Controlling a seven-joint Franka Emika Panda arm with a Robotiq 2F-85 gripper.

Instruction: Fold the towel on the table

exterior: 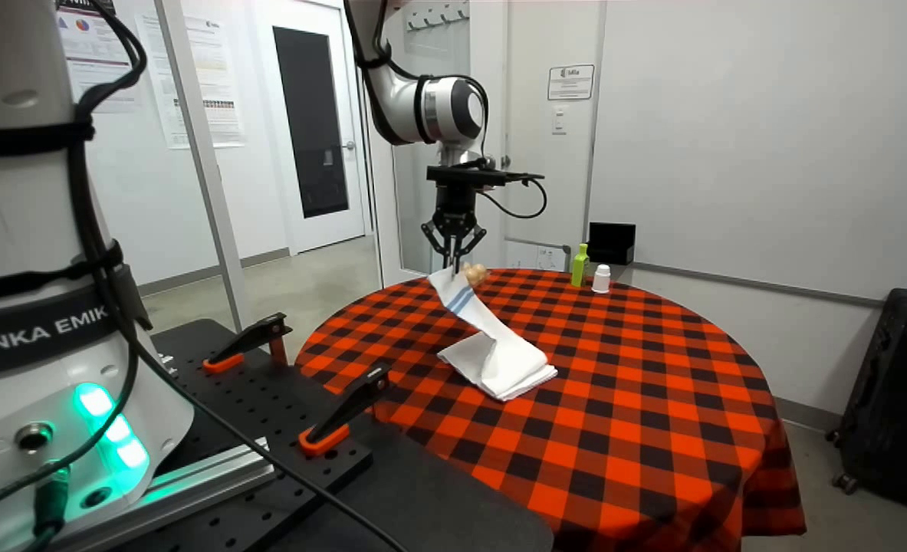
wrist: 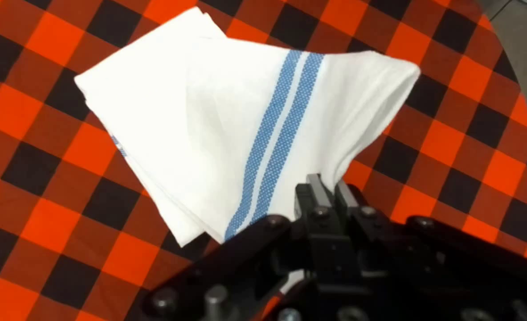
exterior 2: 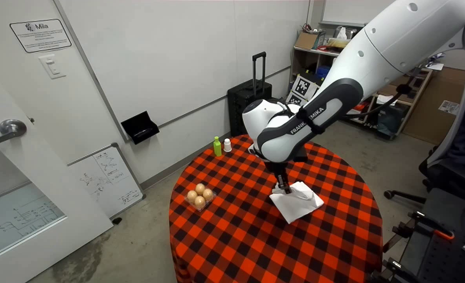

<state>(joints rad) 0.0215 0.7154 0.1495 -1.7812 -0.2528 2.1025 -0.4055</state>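
Note:
The white towel with two blue stripes lies partly folded in layers on the table, in both exterior views (exterior: pixel 511 356) (exterior 2: pixel 293 208). Its striped end is raised off the stack. My gripper (exterior: pixel 451 264) is shut on the edge of that end and holds it above the table. In the wrist view the towel (wrist: pixel 156 89) runs from the flat stack at the left up to the gripper (wrist: pixel 328 183), its free corner sagging at the upper right. The cloth between the fingertips is pinched. The round table (exterior: pixel 637 383) has a red-and-black checked cloth. The gripper also shows in an exterior view (exterior 2: pixel 286 190).
A clear pack of several eggs (exterior 2: pixel 199 196) stands on the table. A green bottle (exterior: pixel 580 266) and a white bottle (exterior: pixel 601 279) stand near the table edge by the whiteboard. Orange-tipped clamps (exterior: pixel 338 418) sit on the robot's base plate.

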